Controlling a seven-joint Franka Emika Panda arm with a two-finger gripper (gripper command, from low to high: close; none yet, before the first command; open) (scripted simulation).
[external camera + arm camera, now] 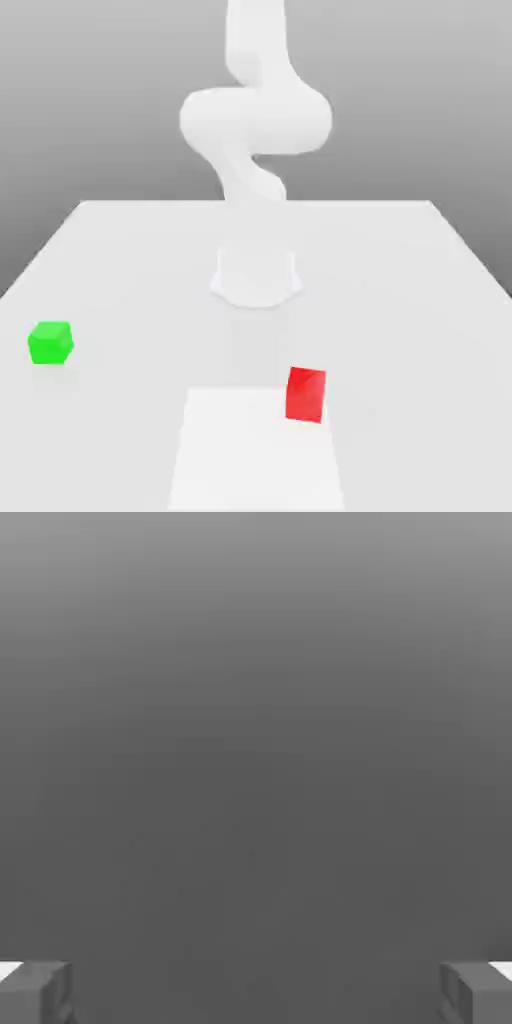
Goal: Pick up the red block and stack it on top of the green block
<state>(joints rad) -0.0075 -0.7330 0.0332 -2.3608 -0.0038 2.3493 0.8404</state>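
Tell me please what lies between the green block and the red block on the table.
In the exterior view, only bare tabletop lies between the green block and the red block.

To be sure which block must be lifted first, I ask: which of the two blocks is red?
The red block is the one toward the exterior view's right, at the white patch's edge; the other, the green block, sits far left.

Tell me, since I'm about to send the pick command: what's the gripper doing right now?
Gripper: open, holding nothing.
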